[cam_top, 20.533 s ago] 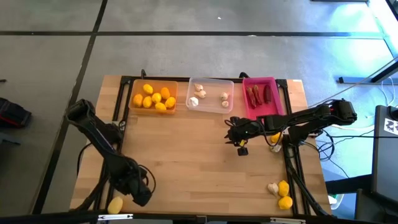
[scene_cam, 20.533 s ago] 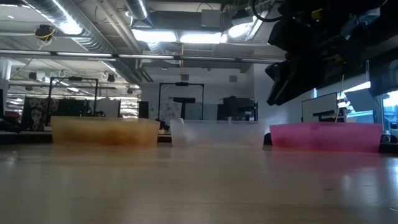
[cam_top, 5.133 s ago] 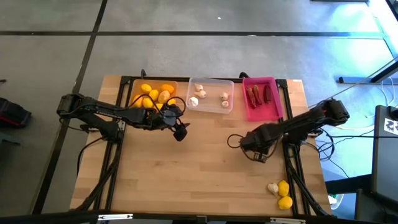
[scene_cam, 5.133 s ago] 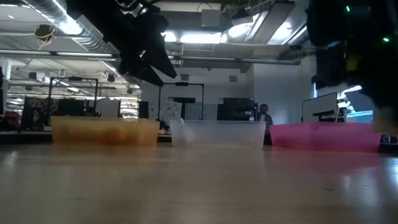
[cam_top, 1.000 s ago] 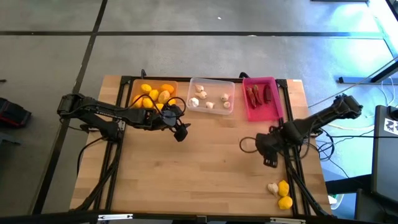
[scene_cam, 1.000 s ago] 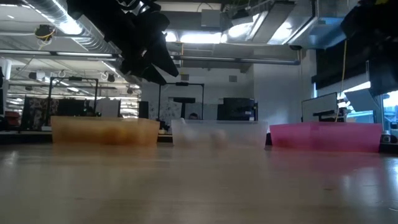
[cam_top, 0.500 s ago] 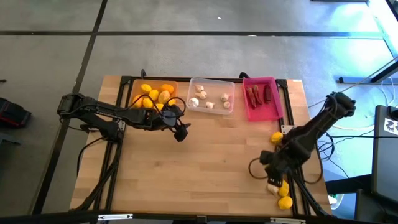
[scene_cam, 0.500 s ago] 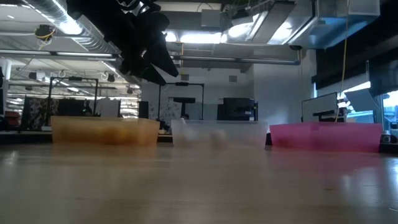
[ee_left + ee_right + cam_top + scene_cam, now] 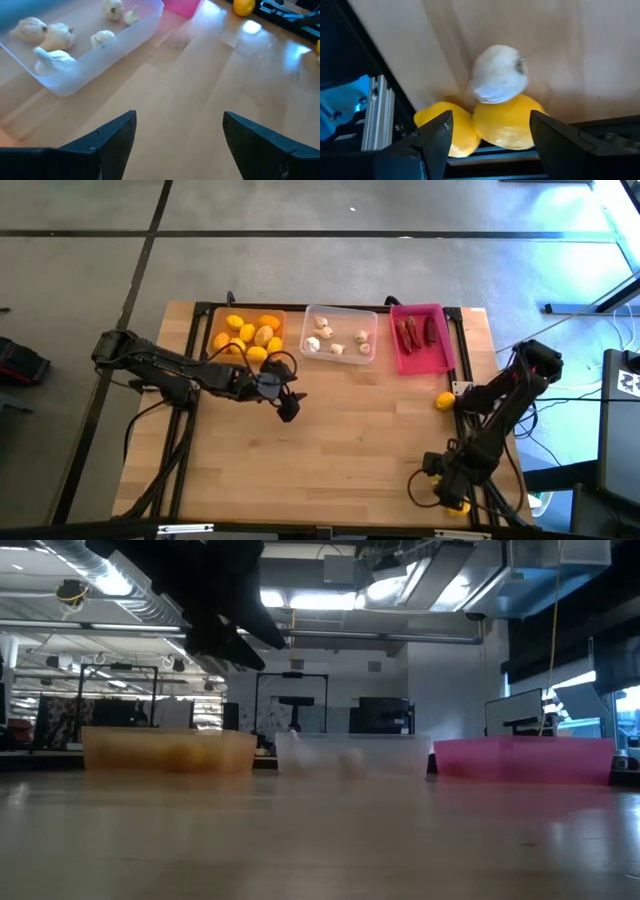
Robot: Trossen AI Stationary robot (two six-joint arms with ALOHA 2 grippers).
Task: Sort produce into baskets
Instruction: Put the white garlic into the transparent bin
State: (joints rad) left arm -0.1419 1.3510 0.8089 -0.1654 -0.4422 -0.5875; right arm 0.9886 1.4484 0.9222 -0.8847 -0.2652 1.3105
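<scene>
We see a light wooden worktop (image 9: 330, 440) edged by black metal framing (image 9: 190, 370), grey concrete floor (image 9: 300, 260) around it, a dark red-marked box (image 9: 20, 365) at the floor's left, ceiling lights (image 9: 290, 600) overhead

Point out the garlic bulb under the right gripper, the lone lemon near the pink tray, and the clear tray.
garlic bulb (image 9: 498, 74): right wrist view, middle of its white body.
lone lemon (image 9: 445, 401): high view, centre of the fruit.
clear tray (image 9: 134, 36): left wrist view, its near wall.
</scene>
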